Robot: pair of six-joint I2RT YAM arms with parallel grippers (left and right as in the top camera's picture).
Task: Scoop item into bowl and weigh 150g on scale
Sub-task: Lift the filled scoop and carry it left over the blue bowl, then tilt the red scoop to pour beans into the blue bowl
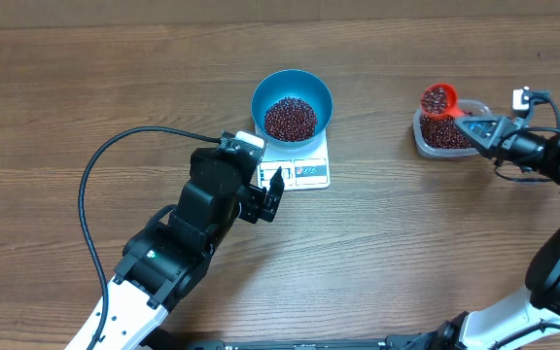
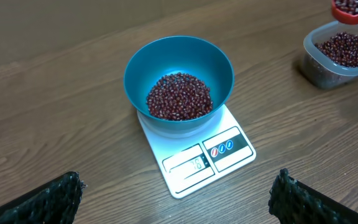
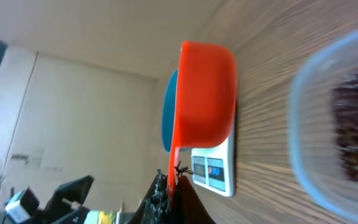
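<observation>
Right claw [image 1: 467, 120] clamped on red plastic scoop [image 1: 426, 97] of maroon beans [image 1: 439, 98], presumably held level against spills, over clear plastic tub [image 1: 421, 137] near right edge of surface [image 1: 387, 253]; left claw [image 1: 263, 197] agape beside white scale [image 1: 314, 173] bearing blue bowl [image 1: 260, 97].

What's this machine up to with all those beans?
It is weighing out beans. The right gripper is shut on a red scoop full of beans, held at the clear tub. The blue bowl, already partly filled, sits on the white scale. The left gripper is open beside the scale, holding nothing.
</observation>
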